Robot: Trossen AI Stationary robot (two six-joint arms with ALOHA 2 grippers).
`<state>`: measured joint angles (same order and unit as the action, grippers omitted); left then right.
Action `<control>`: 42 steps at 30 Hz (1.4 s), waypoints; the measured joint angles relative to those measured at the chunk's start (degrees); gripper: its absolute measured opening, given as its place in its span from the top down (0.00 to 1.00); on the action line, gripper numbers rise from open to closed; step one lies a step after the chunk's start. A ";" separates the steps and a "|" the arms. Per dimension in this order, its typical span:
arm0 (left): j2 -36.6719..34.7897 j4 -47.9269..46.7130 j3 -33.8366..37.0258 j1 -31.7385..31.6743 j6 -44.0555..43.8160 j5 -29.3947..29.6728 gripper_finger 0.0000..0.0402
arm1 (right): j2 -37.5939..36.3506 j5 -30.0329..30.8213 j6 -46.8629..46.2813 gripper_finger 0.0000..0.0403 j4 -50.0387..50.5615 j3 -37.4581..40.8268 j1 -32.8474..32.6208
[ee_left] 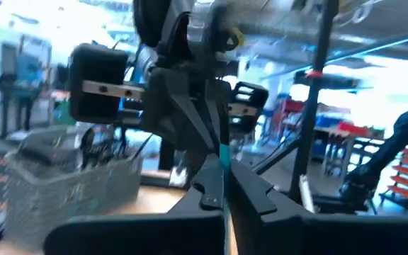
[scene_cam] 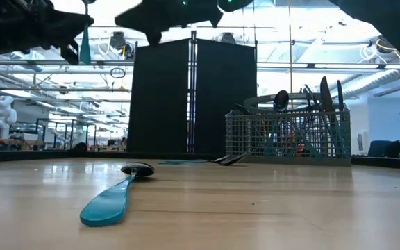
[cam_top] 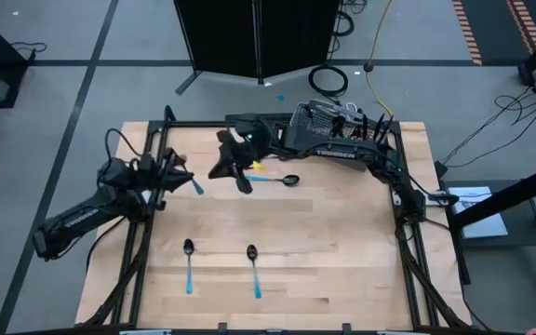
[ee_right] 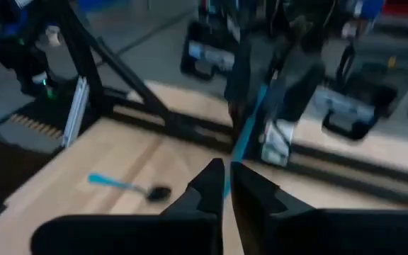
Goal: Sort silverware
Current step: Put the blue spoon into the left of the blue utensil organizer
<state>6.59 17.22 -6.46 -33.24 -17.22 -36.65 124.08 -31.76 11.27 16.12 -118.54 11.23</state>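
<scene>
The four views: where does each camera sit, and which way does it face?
High view: above the table, looking straight down; both arms show, left claw and right claw.
Low view: at table-top height, looking across to the mesh basket; arms dark shapes overhead.
Left wrist view: on the left arm, facing the right arm; own claw at bottom.
Right wrist view: on the right arm, facing the left arm; own claw at bottom.
Shared: both wrist views show one blue handle between the claws.

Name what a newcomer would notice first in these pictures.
The left end effector grips a blue-handled utensil above the table's left side, with the right end effector close by. Three spoons lie flat: one mid-table, two near the front. A mesh basket stands at the back.
</scene>
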 joint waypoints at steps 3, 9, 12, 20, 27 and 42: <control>0.00 1.74 0.48 1.30 1.17 -0.30 1.00 | 0.10 0.14 -0.41 0.93 -4.16 0.00 -0.49; 0.07 1.78 0.52 2.69 6.00 0.24 1.00 | 0.19 0.51 -2.14 0.92 -11.84 0.02 -1.14; 0.07 3.32 0.52 2.69 7.10 3.54 1.00 | 0.19 1.53 -2.16 0.91 -11.62 0.02 -1.40; 1.81 7.69 0.52 2.69 9.64 6.78 1.00 | 0.21 5.26 -4.39 0.73 -11.67 0.07 -1.70; 9.56 13.51 0.52 2.69 10.22 8.76 1.00 | 0.21 9.54 -7.51 0.51 -13.01 0.07 -1.87; 26.66 30.10 -0.09 7.18 10.69 10.15 1.00 | 0.30 9.73 -9.32 0.45 -11.14 0.09 -1.95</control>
<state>33.25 47.33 -6.55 -26.06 -6.53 -26.50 124.38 -22.03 1.96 4.98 -118.45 9.28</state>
